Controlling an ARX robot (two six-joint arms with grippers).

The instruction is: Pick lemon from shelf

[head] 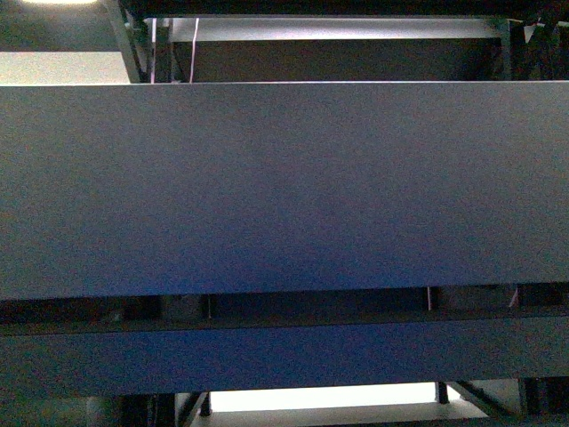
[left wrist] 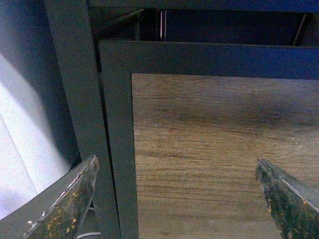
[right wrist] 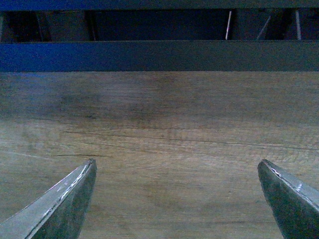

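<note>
Lemon: not seen in any view; its place cannot be told. Shelf [head: 284, 187]: a dark deck edge fills the front view. Left gripper [left wrist: 175, 165]: spread wide, empty, above a wood board [left wrist: 224, 124] near its dark frame [left wrist: 117, 149]. Right gripper [right wrist: 176, 164]: spread wide, empty, above wood.

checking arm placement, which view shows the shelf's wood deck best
Right wrist view: the wood deck spans the whole picture. Left wrist view shows only a framed corner; front view, just dark shelf fronts.
</note>
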